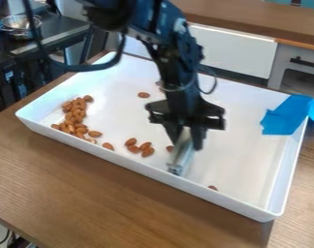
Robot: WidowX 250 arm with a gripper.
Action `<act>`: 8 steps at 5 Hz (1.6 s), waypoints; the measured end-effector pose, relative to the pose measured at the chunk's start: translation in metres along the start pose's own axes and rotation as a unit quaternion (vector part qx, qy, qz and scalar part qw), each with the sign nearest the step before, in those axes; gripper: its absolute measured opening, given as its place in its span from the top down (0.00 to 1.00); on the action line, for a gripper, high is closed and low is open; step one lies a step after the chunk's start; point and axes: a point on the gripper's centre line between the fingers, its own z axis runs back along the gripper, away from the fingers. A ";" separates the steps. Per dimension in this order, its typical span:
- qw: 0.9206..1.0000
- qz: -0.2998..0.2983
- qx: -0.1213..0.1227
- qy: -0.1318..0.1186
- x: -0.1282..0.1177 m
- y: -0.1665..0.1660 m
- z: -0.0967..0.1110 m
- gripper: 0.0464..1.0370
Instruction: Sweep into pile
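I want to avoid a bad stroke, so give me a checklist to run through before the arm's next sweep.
1. Sweeping tool held in the gripper: ok.
2. Tool inside the white tray: ok, its lower end near the front wall.
3. Tool's edge touching the tray floor: cannot tell.
4. Almonds in one pile: not ok; the main cluster is at the view's left, with others scattered outside it.
5. No almond on the far side of the tool from the cluster: not ok; a stray almond lies there.
6. Blue sheet clear of the almonds: ok, at the right-hand corner.
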 end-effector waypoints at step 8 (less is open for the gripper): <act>0.999 0.023 0.012 -0.020 -0.007 -0.085 -0.018 0.67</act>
